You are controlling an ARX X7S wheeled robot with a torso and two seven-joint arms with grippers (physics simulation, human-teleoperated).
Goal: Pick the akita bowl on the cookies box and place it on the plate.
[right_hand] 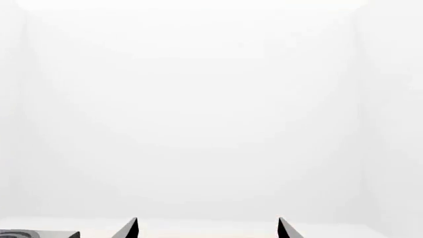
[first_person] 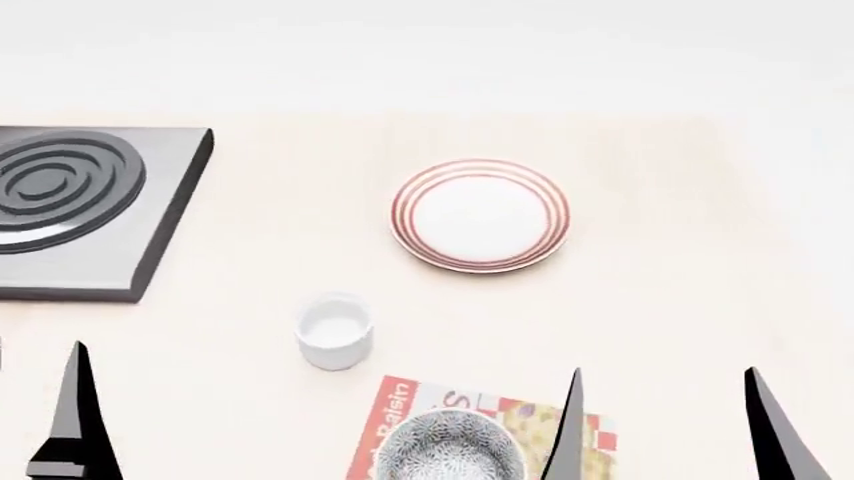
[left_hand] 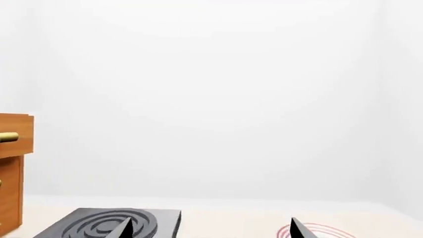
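The speckled grey-black akita bowl (first_person: 447, 447) and the red-and-yellow cookies box (first_person: 561, 430) are cut by the head view's lower edge. The dark stove plate (first_person: 80, 205) is cut at left.

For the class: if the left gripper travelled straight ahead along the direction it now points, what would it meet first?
Probably nothing close. The left gripper points level over the table, its line passing between the stove burner and the plate; only the blank white wall lies ahead, though depth is unclear.

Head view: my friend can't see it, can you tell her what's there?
A speckled akita bowl sits on a cookies box at the near table edge, between open black fingers. Farther back lie a red-ringed plate, a white cup and a grey stove burner.
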